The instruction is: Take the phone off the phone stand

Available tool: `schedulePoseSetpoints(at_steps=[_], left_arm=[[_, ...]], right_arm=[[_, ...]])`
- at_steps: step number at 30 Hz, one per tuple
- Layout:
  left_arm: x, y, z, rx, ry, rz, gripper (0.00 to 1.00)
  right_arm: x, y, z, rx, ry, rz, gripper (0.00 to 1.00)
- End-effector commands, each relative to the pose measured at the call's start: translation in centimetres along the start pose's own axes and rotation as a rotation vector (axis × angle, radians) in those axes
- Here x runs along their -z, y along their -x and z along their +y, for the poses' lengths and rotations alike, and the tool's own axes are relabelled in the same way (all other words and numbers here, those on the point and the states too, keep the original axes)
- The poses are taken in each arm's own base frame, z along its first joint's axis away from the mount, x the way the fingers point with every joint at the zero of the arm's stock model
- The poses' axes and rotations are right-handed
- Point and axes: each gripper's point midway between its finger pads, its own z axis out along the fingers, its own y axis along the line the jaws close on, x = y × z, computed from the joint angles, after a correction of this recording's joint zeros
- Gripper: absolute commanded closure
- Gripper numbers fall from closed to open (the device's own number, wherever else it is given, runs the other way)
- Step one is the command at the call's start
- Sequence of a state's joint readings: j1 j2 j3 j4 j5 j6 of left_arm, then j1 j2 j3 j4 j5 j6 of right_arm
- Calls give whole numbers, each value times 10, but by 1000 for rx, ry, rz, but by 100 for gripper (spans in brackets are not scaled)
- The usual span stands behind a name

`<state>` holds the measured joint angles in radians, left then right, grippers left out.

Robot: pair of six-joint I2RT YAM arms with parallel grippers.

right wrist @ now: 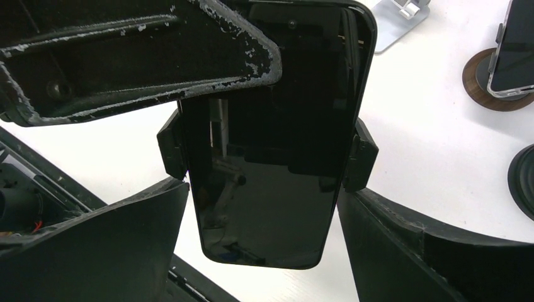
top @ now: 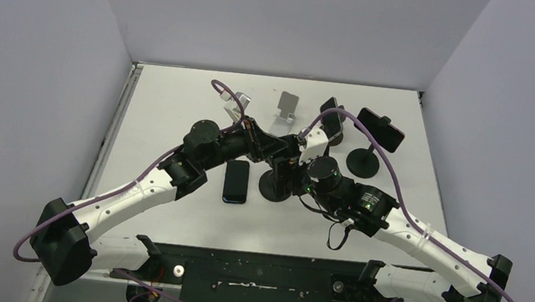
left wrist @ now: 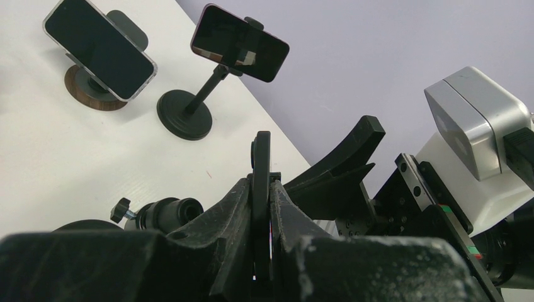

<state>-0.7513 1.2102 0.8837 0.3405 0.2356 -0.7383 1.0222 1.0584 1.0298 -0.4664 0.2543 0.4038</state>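
Our left fingers (left wrist: 234, 217) were clamped on the thin edge of the phone (right wrist: 271, 157), near one end. Our right fingers (right wrist: 119, 251) stood apart, one on each side of its other end; whether they touched anything we could not tell. The phone sat gripped in the side clamps of the black phone stand (right wrist: 361, 154), around the middle of the tabletop (top: 178, 112). We judged the task barely begun: a hold was made, but the clamps had not let go, and the phone had yet to be drawn clear.
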Motion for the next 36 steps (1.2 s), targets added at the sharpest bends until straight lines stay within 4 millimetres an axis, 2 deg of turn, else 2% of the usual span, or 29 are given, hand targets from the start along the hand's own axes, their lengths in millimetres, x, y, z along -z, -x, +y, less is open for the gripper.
schedulePoseSetpoints(at_steps=[1,7,16,20,23,26,30,33,34,36], left_arm=[[-2,6,10,-8,56,-4,97],[-1,11,5,-11,47,-18,90],[4,15,4,-22,55,-33,86],[7,20,3,-27,62,-49,52],[13,30,-1,-48,75,-77,39],[26,51,0,-77,113,-132,33],[62,78,-2,-127,137,-252,27],[87,75,-6,-185,98,-312,25],[93,69,-7,-206,72,-314,25],[102,44,-11,-257,-11,-264,25]], right_arm=[[-1,8,0,-1,-7,-41,12],[-2,8,-2,5,-17,-39,26],[0,9,-4,-2,-27,-48,40],[1,9,-5,-5,-28,-50,41],[3,11,-5,-8,-28,-54,41],[4,12,-6,-14,-30,-59,41],[7,17,-6,-39,-33,-68,40],[9,21,-5,-60,-33,-73,40],[9,21,-5,-65,-34,-74,40],[10,24,-5,-74,-36,-76,40]])
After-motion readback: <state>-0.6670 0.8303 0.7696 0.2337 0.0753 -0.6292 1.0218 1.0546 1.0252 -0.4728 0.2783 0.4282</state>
